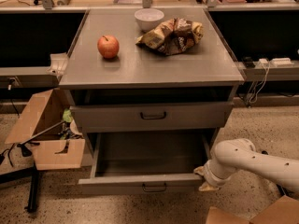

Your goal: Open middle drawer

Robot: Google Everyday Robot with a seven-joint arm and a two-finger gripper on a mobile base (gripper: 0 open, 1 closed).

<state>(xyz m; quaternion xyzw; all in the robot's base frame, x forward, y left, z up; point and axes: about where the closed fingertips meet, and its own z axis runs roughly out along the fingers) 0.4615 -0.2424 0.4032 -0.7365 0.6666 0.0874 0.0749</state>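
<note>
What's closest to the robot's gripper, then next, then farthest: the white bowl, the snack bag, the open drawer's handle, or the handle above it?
The gripper sits at the right front corner of the open drawer.
1. Open drawer's handle, just left of it.
2. Upper drawer's handle, higher up.
3. Snack bag, on the cabinet top.
4. White bowl, farthest back on top.
</note>
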